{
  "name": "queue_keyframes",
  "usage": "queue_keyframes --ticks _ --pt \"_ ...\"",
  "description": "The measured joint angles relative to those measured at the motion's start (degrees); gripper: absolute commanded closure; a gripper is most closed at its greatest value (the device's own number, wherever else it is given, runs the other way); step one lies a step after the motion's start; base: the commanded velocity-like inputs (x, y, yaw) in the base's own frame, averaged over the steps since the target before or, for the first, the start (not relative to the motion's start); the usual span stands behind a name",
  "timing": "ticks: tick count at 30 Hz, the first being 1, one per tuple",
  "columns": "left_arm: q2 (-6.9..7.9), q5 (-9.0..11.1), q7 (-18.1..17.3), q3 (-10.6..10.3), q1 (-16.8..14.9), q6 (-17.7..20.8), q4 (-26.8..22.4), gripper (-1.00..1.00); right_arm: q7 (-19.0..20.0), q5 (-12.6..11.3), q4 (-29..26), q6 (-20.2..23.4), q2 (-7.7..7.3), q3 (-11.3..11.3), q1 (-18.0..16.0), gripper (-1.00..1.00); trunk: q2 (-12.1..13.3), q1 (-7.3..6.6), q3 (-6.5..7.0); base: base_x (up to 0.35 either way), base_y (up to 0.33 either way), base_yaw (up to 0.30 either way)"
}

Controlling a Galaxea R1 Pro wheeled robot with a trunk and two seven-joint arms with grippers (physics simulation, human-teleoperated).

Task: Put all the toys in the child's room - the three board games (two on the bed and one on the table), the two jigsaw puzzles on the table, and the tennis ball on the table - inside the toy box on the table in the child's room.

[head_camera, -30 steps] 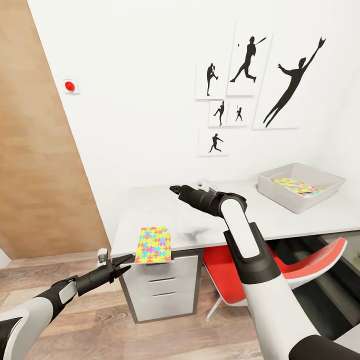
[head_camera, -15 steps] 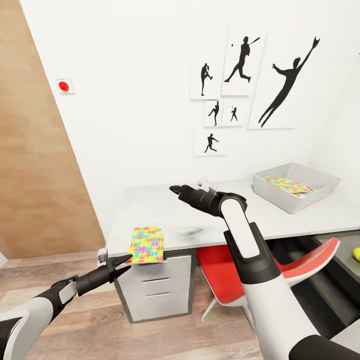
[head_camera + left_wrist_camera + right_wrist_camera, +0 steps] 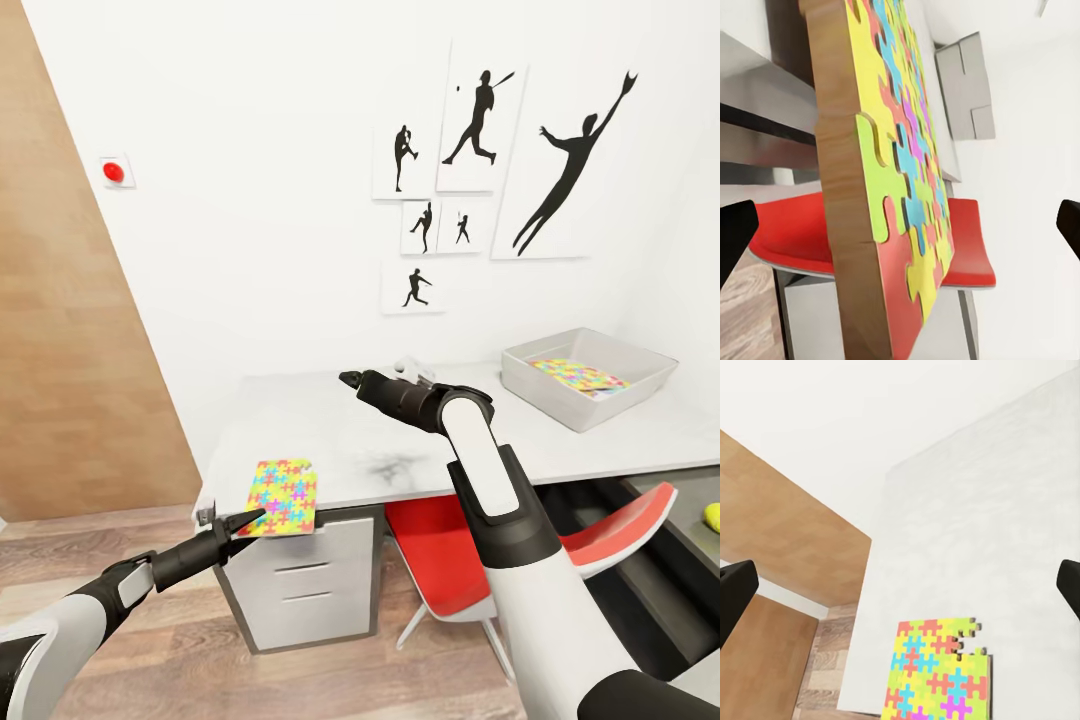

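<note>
— What's the biggest thing there?

— The table (image 3: 400, 450), a long pale grey-white top against the white wall, with a drawer unit (image 3: 300, 590) under its near end and a red chair (image 3: 450, 560) tucked beneath. A lower dark section joins it on the right.

— And on it?

— At the far right sits the toy box (image 3: 530, 375), a shallow pale grey tray with sloping sides; one jigsaw puzzle (image 3: 578, 377) lies flat inside it. The other jigsaw puzzle (image 3: 282, 496) is a thin square of interlocking yellow, pink, blue, green and orange pieces on a wood-coloured backing, lying at the table's near left corner and overhanging the front edge.

— Where are the grippers?

— The left gripper (image 3: 240, 525) hangs just below and in front of that overhanging edge, fingers spread apart and gripping nothing. The right gripper (image 3: 350, 380) hovers over the middle of the table, well apart from both puzzles, its fingers also wide apart.

— Anything smaller?

— A tennis ball (image 3: 713, 516), yellow-green, on the lower dark section at the right edge.
</note>
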Motion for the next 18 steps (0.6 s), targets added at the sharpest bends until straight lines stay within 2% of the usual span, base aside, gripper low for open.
queue_keyframes --ticks 7,8,18 --pt "0.0 0.0 0.0 0.0 0.0 -0.1 0.0 -1.0 0.0 0.0 0.0 0.0 0.0 0.0 0.0 -1.0 0.0 0.0 0.0 0.005 -0.001 0.0" --pt "0.0 0.0 0.0 0.0 0.0 -0.1 0.0 1.0 0.0 0.0 0.0 0.0 0.0 0.0 0.0 -1.0 0.0 0.0 0.0 0.0 0.0 0.0" --pt "-0.01 0.5 -0.2 0.8 0.0 0.3 0.0 1.0 0.0 -0.1 0.0 0.0 0.0 0.0 0.0 -1.0 0.0 0.0 0.01 0.0 0.0 0.0"
